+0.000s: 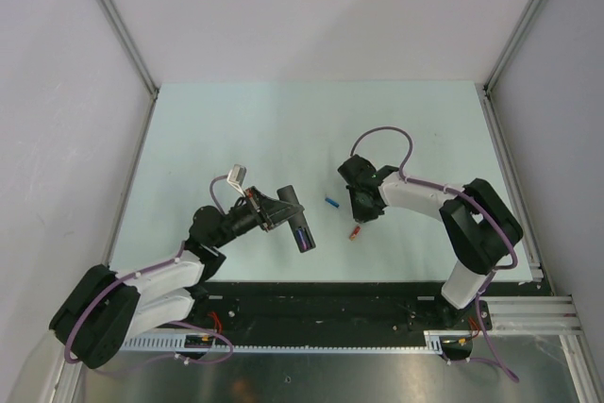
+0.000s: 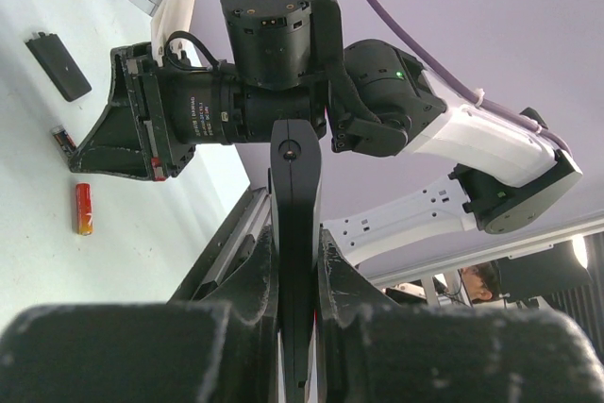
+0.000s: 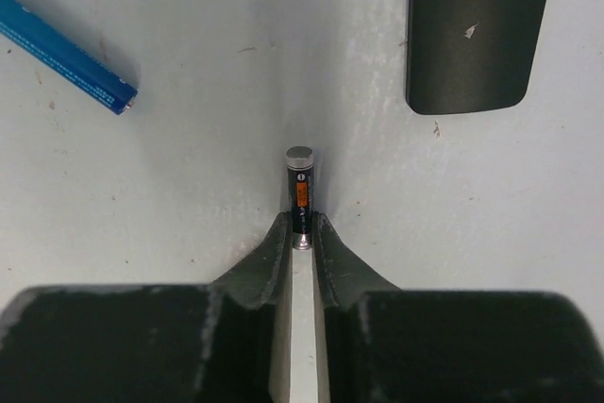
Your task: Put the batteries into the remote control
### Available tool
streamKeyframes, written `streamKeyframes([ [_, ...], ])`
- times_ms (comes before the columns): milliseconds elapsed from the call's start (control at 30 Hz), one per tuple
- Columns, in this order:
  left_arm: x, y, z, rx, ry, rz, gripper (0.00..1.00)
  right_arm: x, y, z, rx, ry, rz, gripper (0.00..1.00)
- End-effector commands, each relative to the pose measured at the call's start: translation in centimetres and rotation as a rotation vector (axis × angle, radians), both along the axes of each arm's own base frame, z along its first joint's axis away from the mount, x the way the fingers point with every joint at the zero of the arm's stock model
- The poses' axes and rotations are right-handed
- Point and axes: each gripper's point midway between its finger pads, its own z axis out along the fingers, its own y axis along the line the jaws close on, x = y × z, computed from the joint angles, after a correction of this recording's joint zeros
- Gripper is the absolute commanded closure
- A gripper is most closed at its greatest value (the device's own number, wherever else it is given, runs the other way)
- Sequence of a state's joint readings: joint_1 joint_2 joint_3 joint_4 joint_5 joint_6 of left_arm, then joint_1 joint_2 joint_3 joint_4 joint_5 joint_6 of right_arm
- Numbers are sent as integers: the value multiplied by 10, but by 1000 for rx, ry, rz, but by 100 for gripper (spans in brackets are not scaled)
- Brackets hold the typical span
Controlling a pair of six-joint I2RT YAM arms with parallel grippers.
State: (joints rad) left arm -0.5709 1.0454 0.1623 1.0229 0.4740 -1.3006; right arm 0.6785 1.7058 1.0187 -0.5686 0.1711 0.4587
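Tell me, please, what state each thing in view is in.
remote control: clamped in the shut left gripper, off the table.
black battery: pinched at one end by the right gripper.
blue battery: lying loose on the table.
red-orange battery: lying loose on the table.
black cover: lying flat on the table.

Bright, even overhead light; soft shadows (none harsh). Your right wrist view blurs the right gripper (image 3: 302, 241) up close.

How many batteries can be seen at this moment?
4. A blue battery and, closer to the near edge, a red-orange battery lie on the table. A black battery sits between the right gripper's fingertips. Another can be seen inside the remote.
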Motion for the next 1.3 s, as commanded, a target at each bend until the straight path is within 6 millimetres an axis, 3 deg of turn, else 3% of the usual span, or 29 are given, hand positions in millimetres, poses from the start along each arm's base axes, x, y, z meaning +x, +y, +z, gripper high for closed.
streamKeyframes([
  [0,0,1,12,-24,-50,3,100,-4,-5,-6,-10,17,-2,95],
  [33,1,1,11,-22,-45,1,100,-4,-5,-5,-8,16,-5,100],
  [167,4,-1,14,-37,-17,4,100,-5,-3,23,51,-17,-41,100],
  [333,18,-10,24,-75,41,-1,100,-22,-5,106,146,-74,-30,100],
  [367,23,-13,18,-67,68,-5,100,-20,1,132,183,-106,-17,100],
  [400,25,-17,28,-89,44,-22,100,-33,-4,144,173,-84,0,100],
  [467,29,-22,30,-116,71,-45,100,-42,7,174,212,-103,49,100],
  [533,34,-30,34,-170,98,-87,100,-60,13,186,215,-71,85,100],
  [567,33,-30,46,-220,60,-106,100,-64,20,198,248,-71,104,100],
  [600,40,-34,37,-225,92,-113,100,-70,21,203,247,-58,111,100],
  [700,42,-39,40,-256,96,-132,100,-80,33,224,259,-64,153,100],
  [833,42,-40,41,-241,51,-122,100,-91,47,240,268,-49,201,100],
  [1033,38,-45,38,-200,-1,-129,100,-103,57,224,247,17,243,100],
  [1267,39,-49,22,-86,-32,-112,100,-109,67,223,289,50,262,100],
])
